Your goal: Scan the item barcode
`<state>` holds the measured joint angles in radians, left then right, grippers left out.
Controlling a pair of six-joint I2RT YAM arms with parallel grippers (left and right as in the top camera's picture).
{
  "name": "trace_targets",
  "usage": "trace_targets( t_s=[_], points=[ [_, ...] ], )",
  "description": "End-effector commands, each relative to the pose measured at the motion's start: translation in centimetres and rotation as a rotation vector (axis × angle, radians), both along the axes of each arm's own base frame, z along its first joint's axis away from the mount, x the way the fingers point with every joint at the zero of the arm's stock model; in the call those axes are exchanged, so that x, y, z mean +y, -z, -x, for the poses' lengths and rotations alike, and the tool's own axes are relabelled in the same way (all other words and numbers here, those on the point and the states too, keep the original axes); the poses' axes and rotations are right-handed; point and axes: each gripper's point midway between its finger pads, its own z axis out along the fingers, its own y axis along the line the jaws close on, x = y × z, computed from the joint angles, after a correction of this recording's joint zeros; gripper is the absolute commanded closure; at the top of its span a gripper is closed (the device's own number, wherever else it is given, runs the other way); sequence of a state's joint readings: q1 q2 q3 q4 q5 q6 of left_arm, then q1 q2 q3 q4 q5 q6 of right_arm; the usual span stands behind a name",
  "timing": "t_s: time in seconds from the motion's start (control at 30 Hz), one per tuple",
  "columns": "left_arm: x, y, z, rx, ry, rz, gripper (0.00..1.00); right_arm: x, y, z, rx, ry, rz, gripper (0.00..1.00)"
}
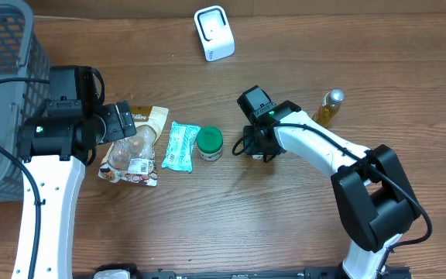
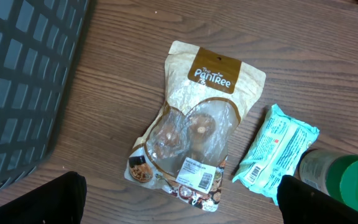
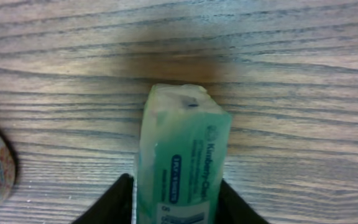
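Between fingers of right end effector (image 3: 178,202) | green pack (image 3: 182,143) | gripped both sides

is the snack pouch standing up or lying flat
Lying flat: the snack pouch shows its whole front, logo and label, on the table.

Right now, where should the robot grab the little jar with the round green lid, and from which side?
Probably its round sides, coming straight down from above. The green-lidded jar stands upright, and the teal plastic packet lies close beside it, so the grip should go across its two free sides.
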<state>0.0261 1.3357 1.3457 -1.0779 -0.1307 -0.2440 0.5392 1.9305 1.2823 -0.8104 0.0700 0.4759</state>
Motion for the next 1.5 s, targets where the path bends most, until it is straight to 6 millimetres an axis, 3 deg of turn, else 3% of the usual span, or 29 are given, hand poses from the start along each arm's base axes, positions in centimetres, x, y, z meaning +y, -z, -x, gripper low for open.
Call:
trace_targets(
  t_s=[0.0,0.03,0.1,0.2,0.33,0.7,0.77,0.8,0.83,0.93,0.97,1.07,1.1,1.3,1.4,1.47],
  points=[
    [-0.1,-0.4,-0.3,-0.012,-0.007,0.006,0.00,-0.2,0.2,-0.1,-0.010,0.005,0.016,0.77],
    [-0.1,-0.4,-0.3,-0.012,-0.007,0.006,0.00,-0.2,0.2,-0.1,-0.012,0.005,0.016,0.85],
    [-0.1,-0.4,-0.3,-0.012,-0.007,0.006,0.00,-0.2,0.1,-0.3,-0.018,0.006,0.019,0.84],
    [-0.1,-0.4,-0.3,-0.012,-0.007,0.006,0.01,-0.1,0.1,-0.4,-0.025,0.006,0.016,0.64],
    [-0.1,-0.4,-0.3,-0.012,-0.007,0.006,0.01,-0.1,0.0,-1.0,-0.049,0.002,0.020,0.55],
    [-0.1,-0.4,-0.3,-0.012,-0.007,0.006,0.00,-0.5,-0.6,-3.1,-0.152,0.011,0.054,0.56],
    [-0.1,-0.4,-0.3,-0.012,-0.007,0.006,0.01,-0.5,-0.7,-3.3,-0.164,0.014,0.056,0.63],
    [-0.1,-0.4,-0.3,-0.012,-0.007,0.005,0.01,-0.5,-0.7,-3.4,-0.169,0.015,0.059,0.78],
    [-0.1,-0.4,-0.3,-0.012,-0.007,0.006,0.01,-0.5,-0.7,-3.5,-0.171,0.015,0.059,0.84],
    [-0.1,-0.4,-0.3,-0.012,-0.007,0.006,0.00,-0.5,-0.7,-3.5,-0.170,0.015,0.059,0.86],
    [-0.1,-0.4,-0.3,-0.012,-0.007,0.006,0.01,-0.5,-0.7,-3.5,-0.171,0.016,0.059,0.84],
    [-0.1,-0.4,-0.3,-0.012,-0.007,0.006,0.00,-0.5,-0.7,-3.5,-0.171,0.016,0.059,0.45],
    [-0.1,-0.4,-0.3,-0.012,-0.007,0.006,0.00,-0.5,-0.7,-3.5,-0.171,0.015,0.059,0.39],
    [-0.1,-0.4,-0.3,-0.012,-0.007,0.005,0.00,-0.1,-1.6,-4.2,-0.196,0.018,0.044,0.35],
    [-0.1,-0.4,-0.3,-0.012,-0.007,0.006,0.01,0.6,-4.1,-5.8,-0.252,0.026,0.010,0.32],
    [-0.1,-0.4,-0.3,-0.012,-0.007,0.006,0.01,0.9,-7.0,-7.3,-0.311,0.044,-0.024,0.30]
  ],
)
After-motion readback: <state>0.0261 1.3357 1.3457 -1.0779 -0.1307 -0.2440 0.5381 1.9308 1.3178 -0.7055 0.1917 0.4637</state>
